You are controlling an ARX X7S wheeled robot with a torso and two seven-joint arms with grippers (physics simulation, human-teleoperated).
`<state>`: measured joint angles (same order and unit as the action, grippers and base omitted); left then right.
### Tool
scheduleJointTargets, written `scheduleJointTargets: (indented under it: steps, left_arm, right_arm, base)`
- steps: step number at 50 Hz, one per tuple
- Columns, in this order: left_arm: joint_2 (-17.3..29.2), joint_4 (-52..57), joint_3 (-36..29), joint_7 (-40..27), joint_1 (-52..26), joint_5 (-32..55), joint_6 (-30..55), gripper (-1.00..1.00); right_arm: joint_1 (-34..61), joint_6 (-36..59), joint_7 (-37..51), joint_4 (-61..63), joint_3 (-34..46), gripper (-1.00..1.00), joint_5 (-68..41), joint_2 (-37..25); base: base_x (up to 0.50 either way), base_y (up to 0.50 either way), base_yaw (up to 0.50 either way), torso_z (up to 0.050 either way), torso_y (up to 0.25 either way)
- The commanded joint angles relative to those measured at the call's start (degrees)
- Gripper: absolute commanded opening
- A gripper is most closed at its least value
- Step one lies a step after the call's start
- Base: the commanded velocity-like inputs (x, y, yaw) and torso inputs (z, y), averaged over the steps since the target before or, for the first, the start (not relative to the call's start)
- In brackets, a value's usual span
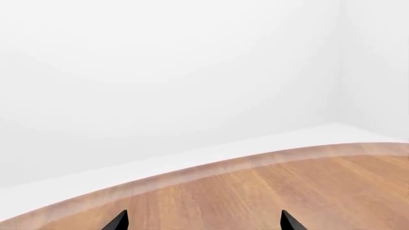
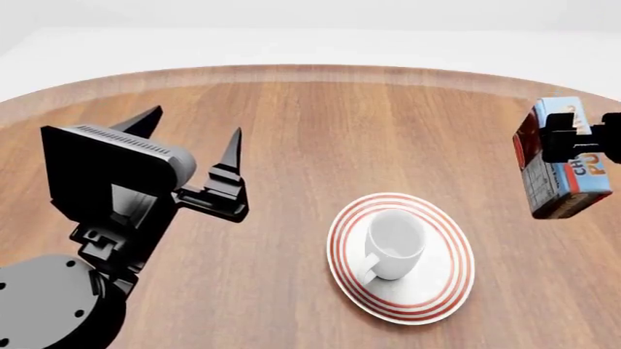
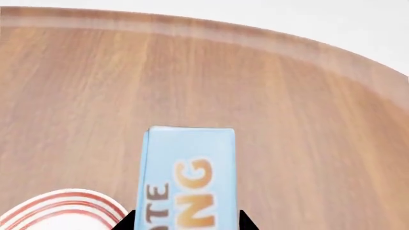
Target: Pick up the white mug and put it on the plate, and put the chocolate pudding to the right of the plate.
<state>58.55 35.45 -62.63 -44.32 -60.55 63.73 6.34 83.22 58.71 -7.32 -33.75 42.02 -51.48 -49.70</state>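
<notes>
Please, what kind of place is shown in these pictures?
Probably a simulated tabletop test scene, not a real room. A round wooden table stands before bare white walls. On it are only a red-ringed plate bearing a white mug, while the right gripper holds a pudding carton.

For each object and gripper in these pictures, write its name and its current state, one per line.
white mug: upright on the plate, handle toward the robot.
plate: flat on the table, holding the mug.
chocolate pudding: held by the right gripper, to the right of the plate.
left gripper: open, empty.
right gripper: shut on the pudding.
</notes>
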Motion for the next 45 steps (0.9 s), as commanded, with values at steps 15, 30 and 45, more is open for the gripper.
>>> scheduleJointTargets:
  steps: [15,30,45]
  left_arm:
    - [-1.5,-0.3,1.7,1.8,0.6,-0.7,-0.2,1.00]
    - [-1.5,-0.1,2.0,1.7,0.3,-0.4,0.1,1.00]
    - [-1.9,-0.4,1.8,1.8,1.0,-1.0,-0.1,1.00]
  right_arm:
    - [-6.9,-5.2,-5.0,-3.5,0.0,-1.00,2.6,1.6]
    - [-8.5,-3.7,-5.1,-2.6,2.5,-1.00,4.0,0.9]
    - [-11.6,-6.1,-5.5,-4.3,2.5,-1.00,4.1,1.4]
  base:
    - [0.00,0.00,0.00,0.000,0.000]
    - [0.00,0.00,0.00,0.000,0.000]
    - [0.00,0.00,0.00,0.000,0.000]
